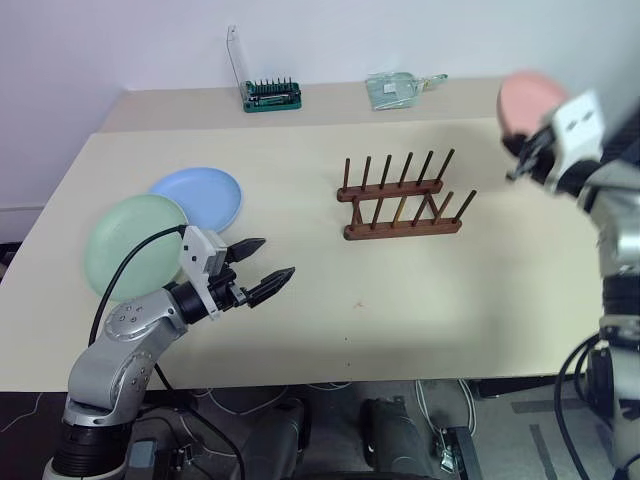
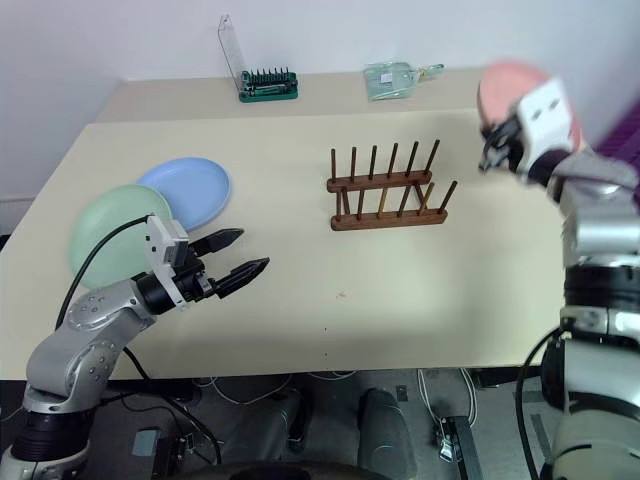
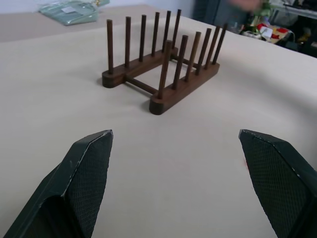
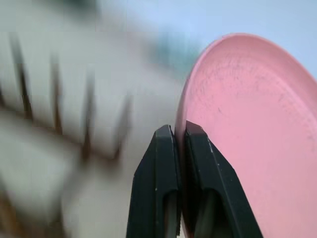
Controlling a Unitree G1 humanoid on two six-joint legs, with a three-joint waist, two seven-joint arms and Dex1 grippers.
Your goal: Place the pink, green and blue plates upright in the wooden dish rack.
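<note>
On beige table [image 1: 300, 300], wooden dish rack [image 1: 403, 198]

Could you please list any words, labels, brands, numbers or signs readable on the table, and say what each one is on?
None can be read.
Clear packet at the table's far edge: it seems to hold a pale card; any print is too small to read.
Green tool holder: no legible marking.
Pink plate, green plate, blue plate and rack: plain, no text.
</note>
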